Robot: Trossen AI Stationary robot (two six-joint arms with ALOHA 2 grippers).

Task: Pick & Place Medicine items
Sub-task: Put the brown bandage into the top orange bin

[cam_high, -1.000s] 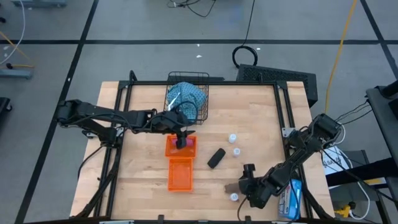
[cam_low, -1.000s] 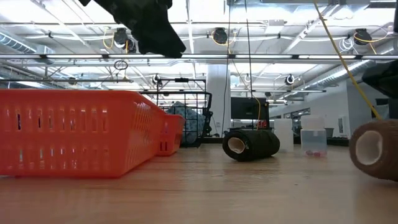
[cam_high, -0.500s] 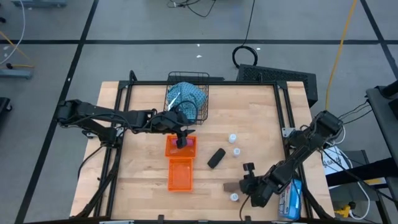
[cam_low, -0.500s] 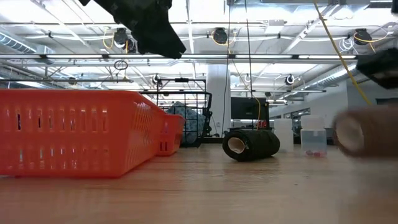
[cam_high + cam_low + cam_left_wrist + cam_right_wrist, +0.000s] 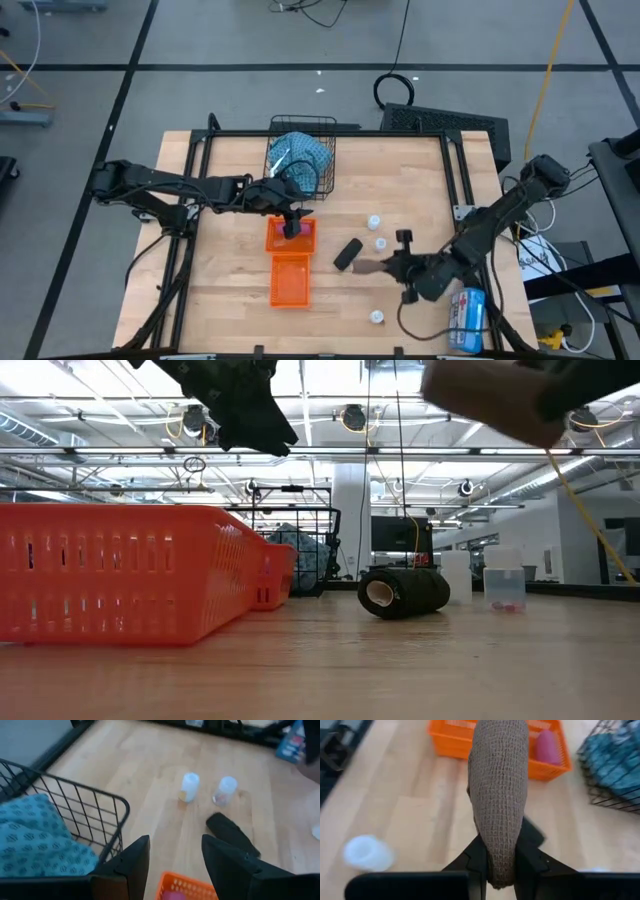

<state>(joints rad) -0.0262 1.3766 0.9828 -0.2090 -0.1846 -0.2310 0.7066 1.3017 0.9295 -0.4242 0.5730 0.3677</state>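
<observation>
table [image 5: 230,300]: wood | on it: orange baskets [image 5: 290,278], wire basket [image 5: 322,150], black oblong [image 5: 347,254], three vials [image 5: 374,222]

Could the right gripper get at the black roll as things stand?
Probably not yet: the right gripper is shut on the brown roll, so its fingers are occupied, though the black roll lies close by on open table.

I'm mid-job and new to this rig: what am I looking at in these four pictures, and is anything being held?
Two dark robot arms work at a wooden table. One camera looks down from above, one sits at tabletop height, and one rides on each wrist. The right pincer is shut on a brown bar, lifted off the table. The left pincer, open and empty, hovers over an orange tray holding a pink oblong. A wire basket holds a blue pouch. On the table: a black oblong and white vials.
</observation>
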